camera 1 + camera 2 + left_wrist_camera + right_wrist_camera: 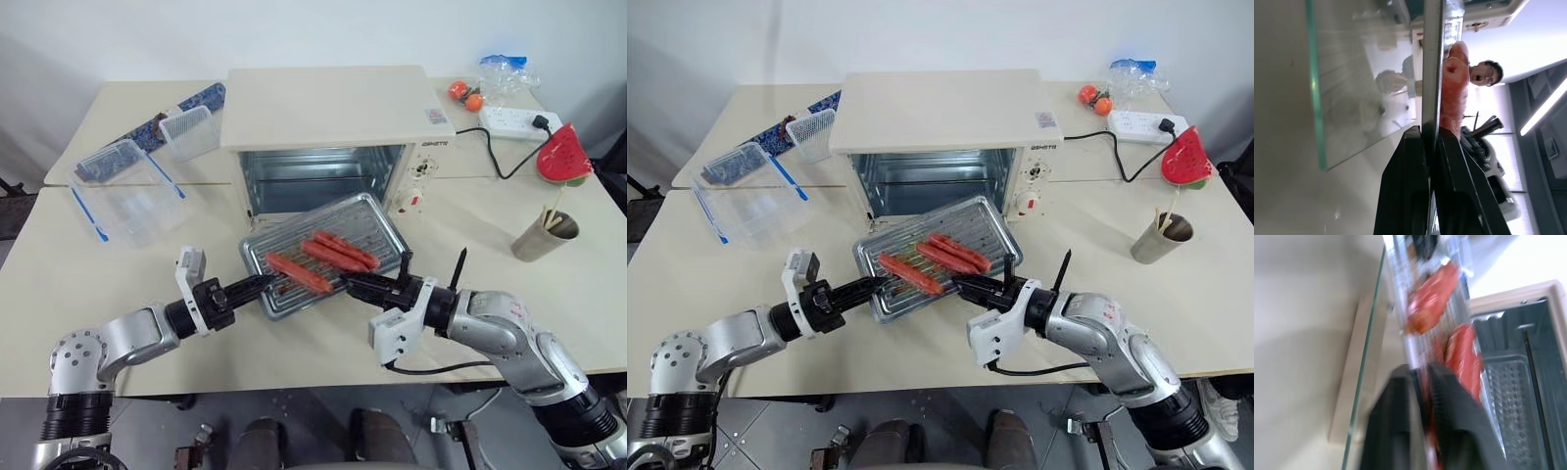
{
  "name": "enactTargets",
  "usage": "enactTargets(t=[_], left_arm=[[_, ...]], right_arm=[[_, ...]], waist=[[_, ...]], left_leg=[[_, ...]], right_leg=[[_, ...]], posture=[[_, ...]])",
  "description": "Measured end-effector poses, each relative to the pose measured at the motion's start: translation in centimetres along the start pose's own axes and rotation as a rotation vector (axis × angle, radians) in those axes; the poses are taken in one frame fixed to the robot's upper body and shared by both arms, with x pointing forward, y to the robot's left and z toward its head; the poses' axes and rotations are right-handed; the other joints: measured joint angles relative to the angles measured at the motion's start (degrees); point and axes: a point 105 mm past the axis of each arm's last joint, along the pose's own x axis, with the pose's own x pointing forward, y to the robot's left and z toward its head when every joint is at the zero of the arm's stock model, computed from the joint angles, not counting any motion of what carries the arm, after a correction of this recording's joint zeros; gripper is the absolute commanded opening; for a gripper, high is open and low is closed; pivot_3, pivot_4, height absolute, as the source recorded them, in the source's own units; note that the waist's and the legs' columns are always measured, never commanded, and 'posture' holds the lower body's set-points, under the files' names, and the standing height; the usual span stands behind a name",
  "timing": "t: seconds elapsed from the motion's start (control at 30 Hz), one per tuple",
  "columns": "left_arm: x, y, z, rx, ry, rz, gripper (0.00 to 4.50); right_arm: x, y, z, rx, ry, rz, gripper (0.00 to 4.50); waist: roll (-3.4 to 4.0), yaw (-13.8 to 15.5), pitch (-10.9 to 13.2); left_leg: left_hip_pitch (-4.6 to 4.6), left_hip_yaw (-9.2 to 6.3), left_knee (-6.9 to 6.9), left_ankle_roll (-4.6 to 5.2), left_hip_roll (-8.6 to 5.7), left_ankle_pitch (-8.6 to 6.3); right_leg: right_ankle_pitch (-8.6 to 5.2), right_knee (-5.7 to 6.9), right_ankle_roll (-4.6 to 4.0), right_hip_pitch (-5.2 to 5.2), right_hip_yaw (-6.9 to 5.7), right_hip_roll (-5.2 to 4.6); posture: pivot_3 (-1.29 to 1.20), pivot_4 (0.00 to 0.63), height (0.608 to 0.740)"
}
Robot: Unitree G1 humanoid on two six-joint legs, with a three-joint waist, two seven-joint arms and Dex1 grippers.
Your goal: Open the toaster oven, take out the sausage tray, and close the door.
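Observation:
The cream-white toaster oven [328, 108] stands at the back of the table with its metal inside showing. Its door [1352, 88] is folded down flat in front, and the cream bar handle [1349, 396] lies at its front edge. Above the door, the ridged metal sausage tray [377, 220] hangs slightly tilted, carrying three red-orange sausages [333, 255]. My left gripper [265, 282] is shut on the tray's near left rim. My right gripper [348, 282] is at the tray's near right rim, and it is nearly shut.
Clear plastic boxes with blue clips [132, 191] sit at the left. On the right are a power strip [519, 120] with the black cord [495, 157], a cup of sticks [544, 237], a watermelon slice [565, 157] and small tomatoes [467, 95]. A person [1484, 73] shows behind.

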Motion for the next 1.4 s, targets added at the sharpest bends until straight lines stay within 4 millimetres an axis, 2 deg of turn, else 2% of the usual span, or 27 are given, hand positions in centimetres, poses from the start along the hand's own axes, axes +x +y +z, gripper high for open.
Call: enactTargets(t=[0.17, 0.27, 0.47, 0.57, 0.63, 0.77, 0.87, 0.97, 1.13, 1.33, 1.4], left_arm=[[-1.4, 0.0, 0.4, 0.01, -0.05, 0.013, 0.0], [-3.2, 0.2, 0.8, 0.004, -0.118, 0.023, 0.0], [-6.7, 1.4, 0.3, -0.035, -0.217, 0.082, 0.0], [-8.6, 1.9, -0.4, -0.06, -0.265, 0.11, 0.0], [-9.9, 1.9, -0.7, -0.065, -0.312, 0.114, 0.0], [-12.0, 2.0, -1.0, -0.076, -0.419, 0.129, 0.0], [-13.6, 2.3, -1.5, -0.1, -0.485, 0.143, 0.0], [-15.0, 2.5, -2.0, -0.118, -0.57, 0.137, 0.0], [-16.6, 3.2, -3.8, -0.176, -0.658, 0.167, 0.0], [-17.4, 3.3, -3.7, -0.175, -0.764, 0.152, 0.0], [-17.4, 3.3, -3.6, -0.175, -0.798, 0.134, 0.0]], right_arm=[[-0.4, 0.3, 0.4, 0.082, -0.045, 0.008, 3.32], [-1.3, 1.1, 0.4, 0.159, -0.062, 0.041, 4.43], [-2.9, 1.1, 1.1, 0.248, -0.145, 0.063, 4.43], [-3.6, 1.2, 0.8, 0.305, -0.15, 0.058, 4.43], [-4.2, 0.9, -0.2, 0.355, -0.126, 0.034, 4.43], [-5.9, 0.3, -3.5, 0.492, -0.019, -0.038, 4.43], [-7.3, 0.8, -5.3, 0.552, 0.05, -0.02, 4.43], [-8.4, 2.2, -6.2, 0.629, 0.095, 0.009, 3.84], [-9.6, 3.8, -7.6, 0.721, 0.159, 0.014, 2.1], [-10.5, 4.5, -10.8, 0.794, 0.264, -0.018, 0.07], [-10.5, 4.6, -11.8, 0.808, 0.288, -0.031, 0.03]], waist=[[0.0, 0.0, 0.0], [0.0, -0.03, 0.0], [0.0, 0.03, 0.0], [-0.01, 0.15, 0.0], [-0.03, 0.33, 0.01], [-0.03, 0.97, 0.01], [-0.03, 1.22, 0.01], [-0.06, 1.31, -0.01], [-0.06, 1.08, -0.01], [-0.08, 1.12, -0.02], [-0.1, 1.09, -0.03]], left_leg=[[0.0, 0.01, 0.0, 0.0, 0.0, 0.0], [-0.01, 0.01, -0.02, 0.0, 0.0, 0.0], [0.02, 0.04, -0.01, 0.01, 0.02, -0.01], [0.01, 0.04, -0.02, 0.01, 0.02, -0.01], [0.0, 0.07, -0.02, 0.02, 0.03, -0.01], [0.02, 0.11, -0.01, 0.04, 0.06, -0.01], [0.0, 0.11, -0.01, 0.07, 0.05, -0.03], [0.01, 0.12, -0.01, 0.12, 0.07, -0.05], [0.08, 0.2, -0.01, 0.17, 0.1, -0.09], [0.1, 0.26, 0.0, 0.17, 0.24, -0.08], [0.09, 0.27, 0.0, 0.17, 0.23, -0.08]], right_leg=[[0.0, -0.01, -0.01, 0.0, 0.0, 0.01], [0.0, -0.03, -0.01, -0.01, 0.0, 0.0], [-0.01, -0.1, -0.02, 0.04, 0.03, 0.0], [-0.02, -0.15, -0.03, 0.03, 0.04, -0.01], [-0.02, -0.21, -0.05, 0.06, 0.04, 0.0], [-0.03, -0.52, -0.16, 0.14, 0.04, 0.01], [-0.03, -0.54, -0.18, 0.17, 0.03, 0.0], [-0.03, -0.61, -0.18, 0.21, 0.01, 0.0], [-0.03, -0.77, -0.24, 0.22, 0.05, 0.01], [0.01, -0.78, -0.33, 0.21, 0.06, 0.0], [0.01, -0.8, -0.33, 0.21, 0.05, 0.02]], posture=[[0.0, 0.15, 0.74], [0.0, 0.15, 0.74], [0.0, 0.15, 0.74], [0.0, 0.15, 0.74], [0.0, 0.15, 0.74], [0.0, 0.15, 0.74], [0.0, 0.15, 0.74], [0.0, 0.15, 0.74], [0.0, 0.15, 0.74], [0.0, 0.15, 0.74], [0.0, 0.15, 0.74]])
